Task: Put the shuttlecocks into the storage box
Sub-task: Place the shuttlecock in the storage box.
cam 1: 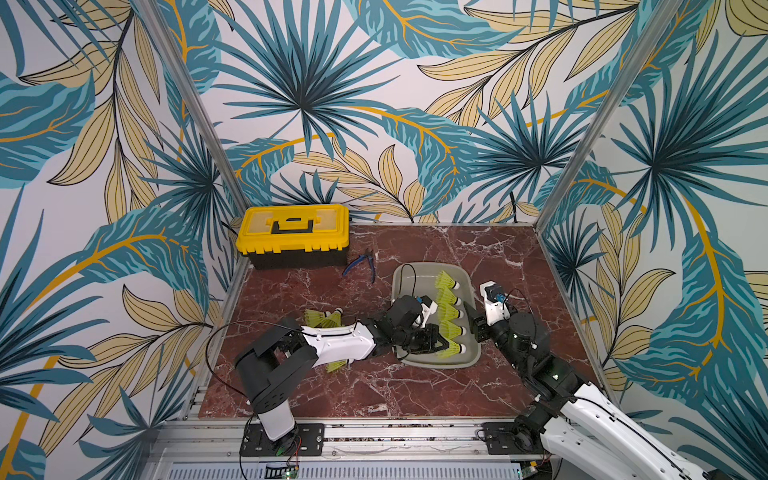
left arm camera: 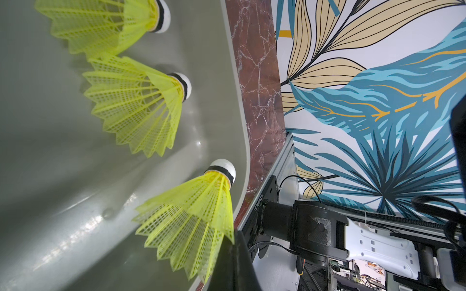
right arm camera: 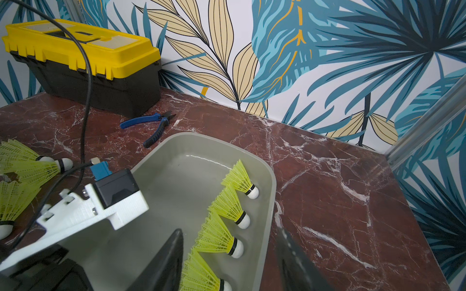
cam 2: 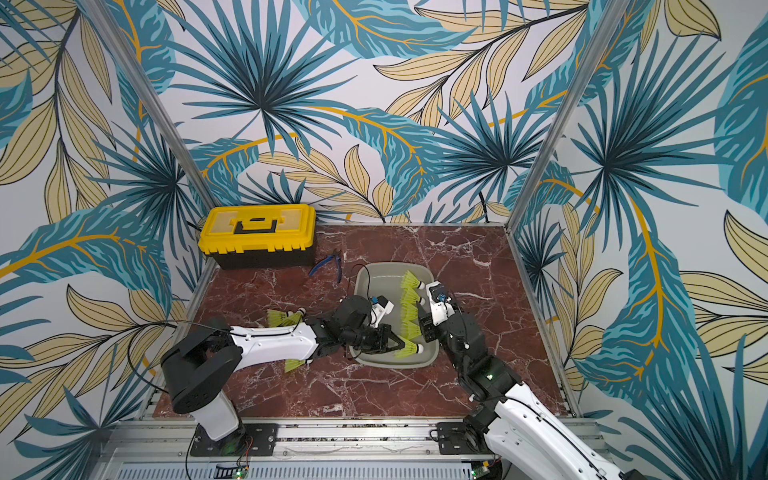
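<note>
Closed yellow-lidded toolbox (cam 1: 293,232) far left; loose shuttlecocks (cam 1: 323,319) lie on the table (cam 1: 415,395) by the left arm (cam 1: 336,343). Left gripper (cam 1: 443,344) pinches the skirt of the nearest shuttlecock (cam 1: 455,352) in the storage box (cam 1: 405,279), fifth in a row along its right wall. Right gripper (right arm camera: 230,230) straddles that wall, jaws partly apart, empty

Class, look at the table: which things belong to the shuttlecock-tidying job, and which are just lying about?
Job:
- shuttlecocks, some in the box, some loose on the table
- grey storage box

Lying about:
- yellow-lidded toolbox
- blue-handled pliers
</note>
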### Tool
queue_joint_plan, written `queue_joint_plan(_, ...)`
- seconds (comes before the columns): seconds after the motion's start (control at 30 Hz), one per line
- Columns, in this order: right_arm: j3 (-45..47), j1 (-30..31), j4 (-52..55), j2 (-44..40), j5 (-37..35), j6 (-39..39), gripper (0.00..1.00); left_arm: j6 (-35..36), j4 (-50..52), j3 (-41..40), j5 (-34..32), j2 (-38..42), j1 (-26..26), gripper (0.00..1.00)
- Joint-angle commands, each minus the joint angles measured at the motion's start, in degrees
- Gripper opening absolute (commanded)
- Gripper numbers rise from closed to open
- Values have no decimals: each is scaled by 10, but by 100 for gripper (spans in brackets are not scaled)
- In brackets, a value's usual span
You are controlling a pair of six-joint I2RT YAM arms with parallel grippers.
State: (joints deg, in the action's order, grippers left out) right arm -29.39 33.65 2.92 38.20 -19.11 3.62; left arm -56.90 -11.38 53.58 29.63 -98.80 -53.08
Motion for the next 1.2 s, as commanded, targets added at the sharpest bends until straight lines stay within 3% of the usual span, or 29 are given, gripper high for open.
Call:
queue_joint_plan(0.0, 12, 2, 2, -5, -10, -6, 59, -1, -12, 33, 6, -8, -3, 0)
queue_joint_plan(1.17, 20, 2, 12, -22, -20, -6, 60, 12, 41, 87, 2, -70, -7, 0)
